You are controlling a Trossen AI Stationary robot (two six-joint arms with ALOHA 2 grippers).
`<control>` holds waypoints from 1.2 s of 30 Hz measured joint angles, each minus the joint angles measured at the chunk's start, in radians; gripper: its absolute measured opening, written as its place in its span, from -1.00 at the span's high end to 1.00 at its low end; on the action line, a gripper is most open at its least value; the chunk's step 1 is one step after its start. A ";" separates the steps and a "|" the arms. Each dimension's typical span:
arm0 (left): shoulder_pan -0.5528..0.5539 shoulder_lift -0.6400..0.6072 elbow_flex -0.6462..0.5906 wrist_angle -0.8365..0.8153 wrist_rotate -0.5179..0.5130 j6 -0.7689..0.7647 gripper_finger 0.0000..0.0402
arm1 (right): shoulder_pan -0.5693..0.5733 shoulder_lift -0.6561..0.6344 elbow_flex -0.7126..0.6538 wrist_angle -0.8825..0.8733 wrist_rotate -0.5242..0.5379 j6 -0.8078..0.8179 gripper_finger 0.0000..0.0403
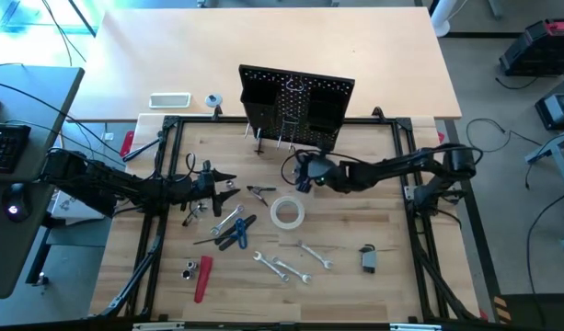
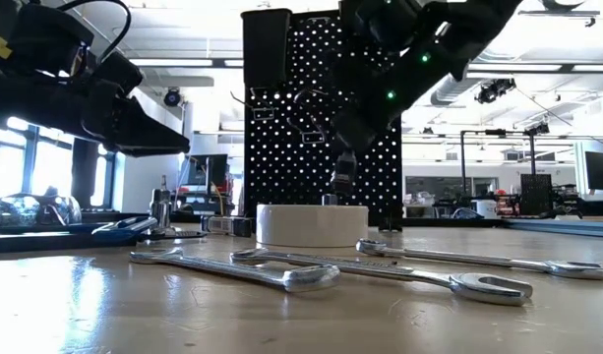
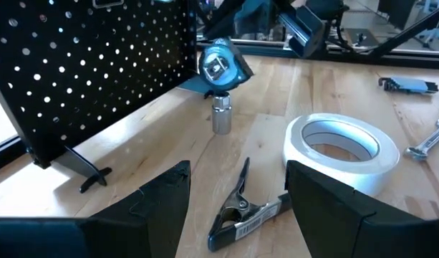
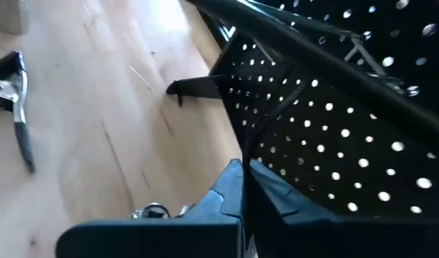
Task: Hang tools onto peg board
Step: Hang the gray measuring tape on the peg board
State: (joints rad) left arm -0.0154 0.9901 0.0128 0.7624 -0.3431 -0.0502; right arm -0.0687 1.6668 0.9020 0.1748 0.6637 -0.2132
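The peg board point(image 1: 298, 99) is standing at the table's 12 o'clock. Your right gripper point(image 1: 303, 174) is hovering just before it, jaws fully closed, apparently holding nothing. Your left gripper point(image 3: 237, 197) is gaping over a spring clamp point(image 3: 244, 209), empty. Centre over its handles before squeezing. You are seeing one tape roll point(image 1: 287, 212) and four wrenches point(image 2: 380, 267).
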 joint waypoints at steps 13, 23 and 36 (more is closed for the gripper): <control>0.000 0.000 0.000 -0.001 -0.002 0.000 -0.10 | 0.032 0.003 0.000 0.048 0.104 -0.098 1.00; 0.000 0.000 0.000 -0.002 -0.002 0.000 -0.10 | 0.044 0.003 0.000 0.063 0.102 -0.141 1.00; 0.000 0.000 0.000 -0.001 -0.001 0.000 -0.10 | 0.050 0.033 0.000 0.081 0.094 -0.170 1.00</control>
State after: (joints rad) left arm -0.0158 0.9901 0.0128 0.7610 -0.3443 -0.0498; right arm -0.0189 1.6997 0.9020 0.2558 0.7574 -0.3828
